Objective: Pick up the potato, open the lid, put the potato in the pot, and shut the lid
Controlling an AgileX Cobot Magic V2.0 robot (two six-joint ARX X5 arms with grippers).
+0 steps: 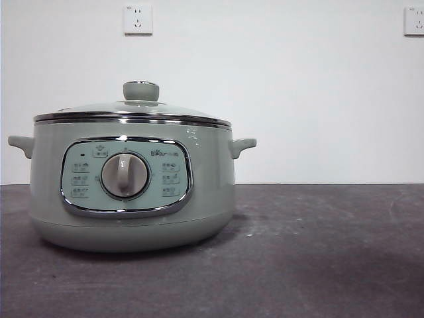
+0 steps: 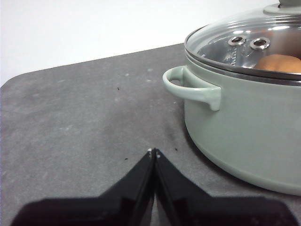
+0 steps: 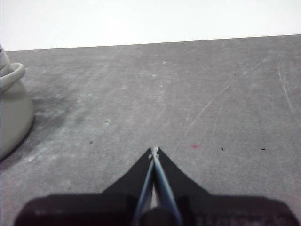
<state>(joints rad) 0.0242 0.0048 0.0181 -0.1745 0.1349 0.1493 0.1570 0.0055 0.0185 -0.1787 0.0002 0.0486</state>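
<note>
The sage-green pot [image 1: 132, 192] stands on the dark table at the left of the front view, its dial facing the camera. The glass lid [image 1: 132, 109] with its green knob [image 1: 140, 91] sits closed on the pot. Through the lid [image 2: 249, 42] in the left wrist view the orange-brown potato [image 2: 280, 63] shows inside the pot [image 2: 244, 127]. My left gripper [image 2: 154, 151] is shut and empty, low over the table beside the pot's side handle [image 2: 190, 87]. My right gripper [image 3: 154, 150] is shut and empty too, over bare table away from the pot [image 3: 11, 113].
The dark grey tabletop [image 1: 318, 252] stretches to the right of the pot. A white wall with two power sockets [image 1: 138, 20] [image 1: 414, 21] stands behind the table.
</note>
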